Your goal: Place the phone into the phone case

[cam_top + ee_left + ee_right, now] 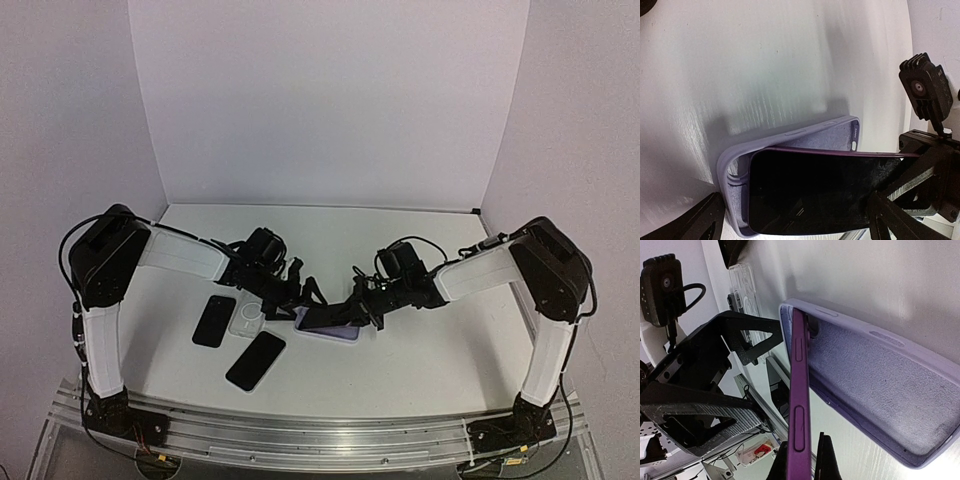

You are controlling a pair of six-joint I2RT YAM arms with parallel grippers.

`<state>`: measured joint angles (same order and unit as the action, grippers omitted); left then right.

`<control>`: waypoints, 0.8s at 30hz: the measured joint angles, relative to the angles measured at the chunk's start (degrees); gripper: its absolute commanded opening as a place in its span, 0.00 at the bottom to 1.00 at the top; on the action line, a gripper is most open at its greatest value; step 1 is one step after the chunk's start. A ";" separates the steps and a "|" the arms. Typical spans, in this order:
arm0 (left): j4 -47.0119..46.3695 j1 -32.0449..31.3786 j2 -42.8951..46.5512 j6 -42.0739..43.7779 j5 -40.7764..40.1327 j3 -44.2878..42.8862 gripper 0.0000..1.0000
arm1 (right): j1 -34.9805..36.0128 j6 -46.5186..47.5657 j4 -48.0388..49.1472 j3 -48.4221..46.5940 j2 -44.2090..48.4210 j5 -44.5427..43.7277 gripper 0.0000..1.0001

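The right gripper (362,310) is clenched on the purple-framed phone with a dark screen (815,195). In the right wrist view its two black fingers (827,462) press on both faces of the phone near one end.

The phone is only partly in the soft lavender phone case with a fuzzy inner lining (880,385). One short end of the phone meets the end wall of the case, while the other end is raised, so the phone is tilted above the lining. The case lies flat on the white table (400,240), open side up, between the two arms.

The left gripper (305,292) is released, with its jaws standing wide apart. It is low over the table, just beside the end of the case where the phone goes in. I cannot tell if one black finger (695,225) touches the corner of the case.

To the left of the case lie a transparent phone case with a round ring mark (247,318), a black phone (214,320) beside it, and a second black phone (256,360) nearer to the arm bases.
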<state>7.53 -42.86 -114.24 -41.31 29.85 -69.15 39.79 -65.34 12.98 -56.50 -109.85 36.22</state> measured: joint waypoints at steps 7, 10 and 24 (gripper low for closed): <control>1.54 0.43 -1.73 1.01 0.19 -2.80 1.00 | -1.07 2.08 -3.03 -2.76 -1.69 1.62 0.00; 1.98 0.64 -2.29 1.04 0.43 -3.68 1.00 | -1.32 2.55 -3.94 -4.26 -2.80 2.45 0.00; 2.76 0.68 -3.05 -0.77 -0.64 -5.09 1.00 | -1.69 4.06 -5.12 -7.07 -5.16 2.91 0.00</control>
<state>10.29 -42.19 -117.28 -42.08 29.21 -74.24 38.10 -61.28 7.85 -63.57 -115.02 39.13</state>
